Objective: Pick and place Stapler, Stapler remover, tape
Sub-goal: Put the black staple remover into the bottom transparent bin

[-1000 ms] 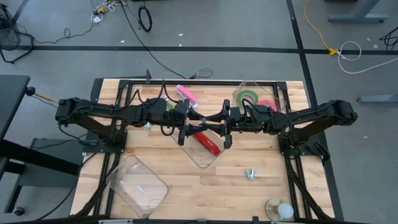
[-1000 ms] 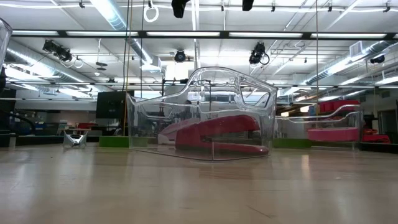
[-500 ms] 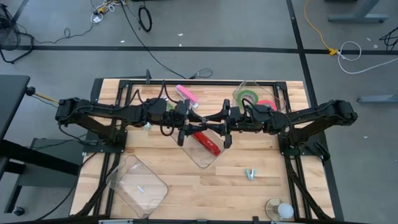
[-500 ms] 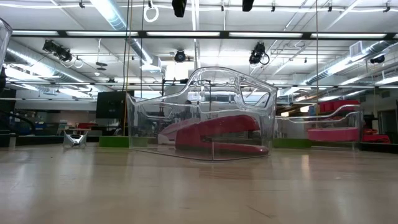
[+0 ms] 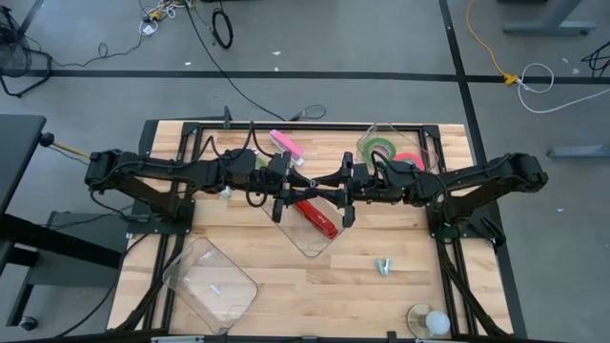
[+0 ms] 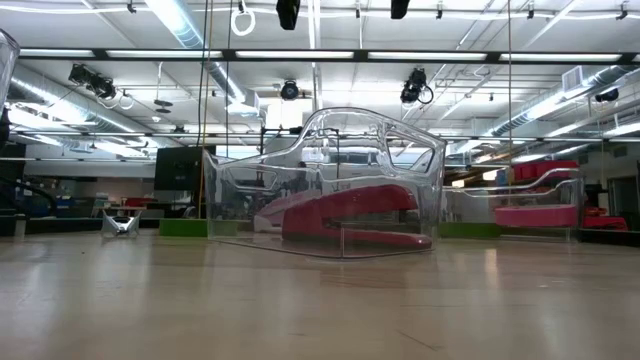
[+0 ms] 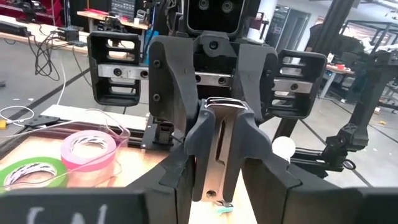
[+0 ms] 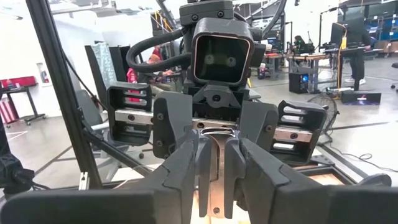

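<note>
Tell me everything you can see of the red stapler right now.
The red stapler is glossy, plastic-looking and long, with a raised upper arm over a flat base. It lies flat, on a diagonal, inside the clear container at mid-table, as the low view confirms. Both arms meet above it; neither claw touches it.

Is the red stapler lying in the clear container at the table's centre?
Yes: the red stapler lies inside the clear container, seen from above.

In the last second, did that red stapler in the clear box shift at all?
No. In the low view the stapler sits at the same spot inside the clear box, and from above it lies the same against the table boards.
</note>
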